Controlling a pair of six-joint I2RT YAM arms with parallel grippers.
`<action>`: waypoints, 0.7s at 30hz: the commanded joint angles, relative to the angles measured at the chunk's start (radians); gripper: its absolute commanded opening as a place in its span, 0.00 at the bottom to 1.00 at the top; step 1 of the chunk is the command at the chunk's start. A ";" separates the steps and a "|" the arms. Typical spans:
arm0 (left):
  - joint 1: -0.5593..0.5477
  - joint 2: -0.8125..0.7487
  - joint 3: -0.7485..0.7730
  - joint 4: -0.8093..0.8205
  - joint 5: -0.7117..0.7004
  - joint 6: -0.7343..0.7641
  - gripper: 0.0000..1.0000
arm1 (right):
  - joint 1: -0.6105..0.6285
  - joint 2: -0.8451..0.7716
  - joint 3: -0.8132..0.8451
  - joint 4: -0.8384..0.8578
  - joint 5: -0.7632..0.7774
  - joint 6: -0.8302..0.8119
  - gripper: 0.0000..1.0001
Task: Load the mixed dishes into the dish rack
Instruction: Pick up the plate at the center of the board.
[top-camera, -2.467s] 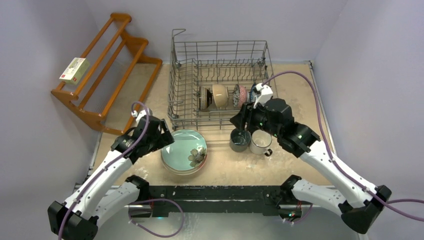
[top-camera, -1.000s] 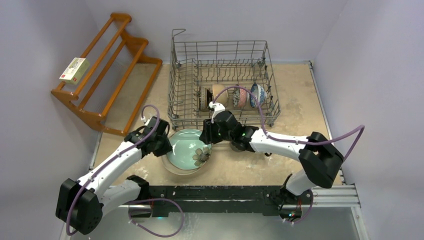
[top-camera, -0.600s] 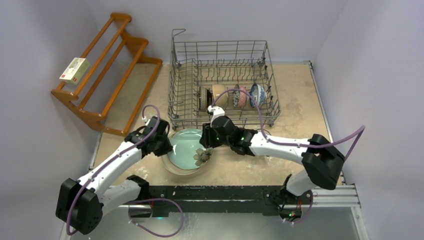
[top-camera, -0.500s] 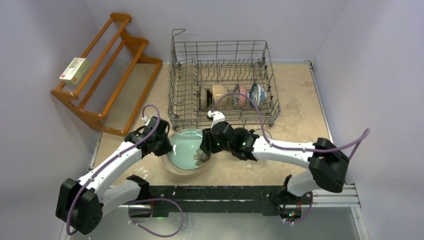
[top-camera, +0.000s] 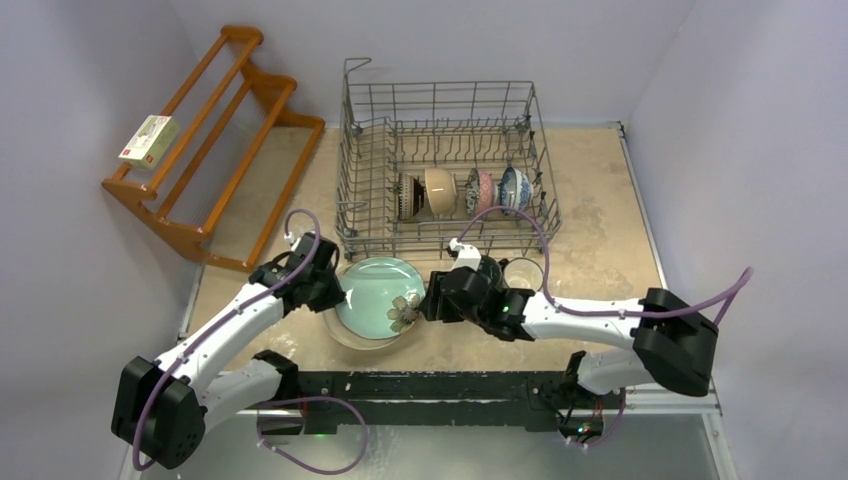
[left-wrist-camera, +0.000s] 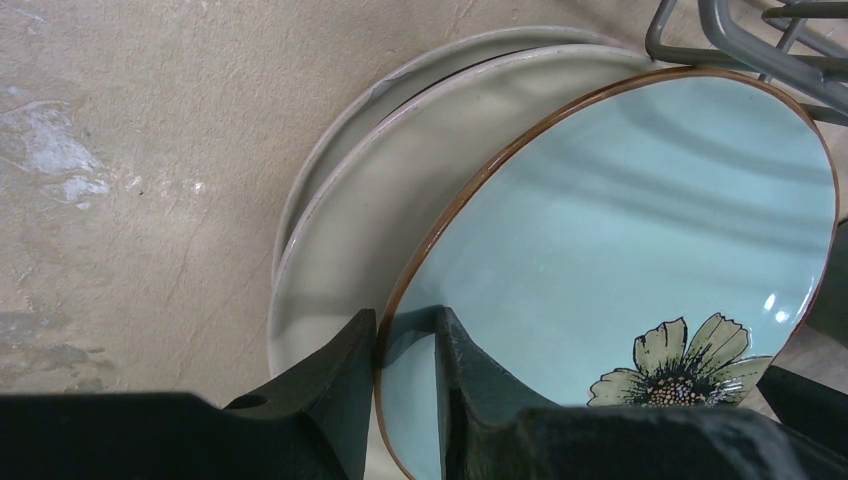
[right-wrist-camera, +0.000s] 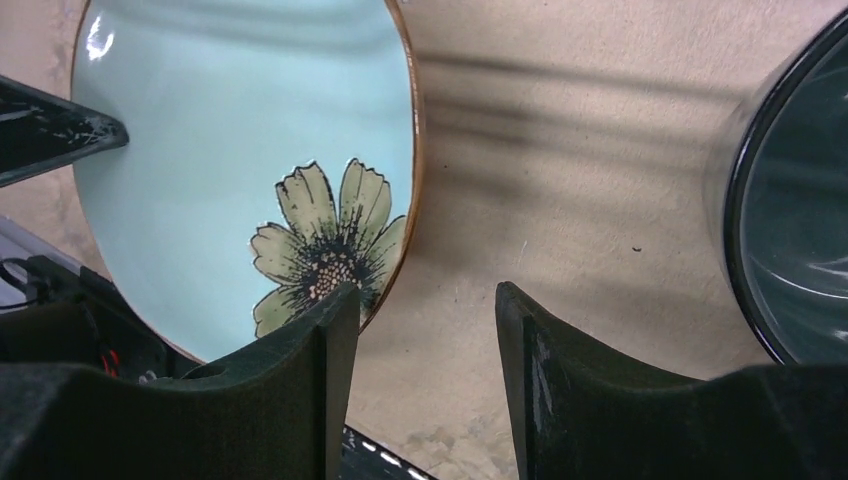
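Four bowls stand on edge in a row between the tines of the dish rack (top-camera: 360, 190), which sits toward the far edge of the surface (top-camera: 600, 200): a brown patterned bowl (top-camera: 407, 193), a beige bowl (top-camera: 440, 192), a pink bowl (top-camera: 482, 190) and a blue-and-white bowl (top-camera: 514, 188). We find the mint green plate (top-camera: 375, 295) outside the rack, just before its near side and close to the near edge of the surface. It lies over a pale plate (left-wrist-camera: 350, 250), with a further rim (left-wrist-camera: 330, 170) showing beneath that. The left claw (left-wrist-camera: 405, 330) is narrow and clamped on the mint green plate's left rim, one finger above and one below. We cannot tell whether the plate's opposite edge rests on the stack. The right claw (right-wrist-camera: 425, 310) stands wide with only bare surface between its fingers, just beside the plate's flowered right rim and holding nothing. The dark teal mug (right-wrist-camera: 790, 260) stands upright beside that claw, and the white mug (top-camera: 522, 272) stands near the rack's near right corner. At the far left corner, a wooden shelf (top-camera: 215, 140) carries a small box (top-camera: 149, 140).
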 joint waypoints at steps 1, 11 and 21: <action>0.003 0.002 -0.016 0.027 -0.005 0.017 0.23 | -0.001 0.026 -0.026 0.139 0.017 0.110 0.55; 0.003 0.015 -0.018 0.043 0.025 0.033 0.16 | -0.001 0.123 -0.032 0.280 -0.019 0.189 0.53; 0.003 0.043 -0.021 0.070 0.072 0.059 0.10 | -0.001 0.157 -0.058 0.368 -0.027 0.214 0.40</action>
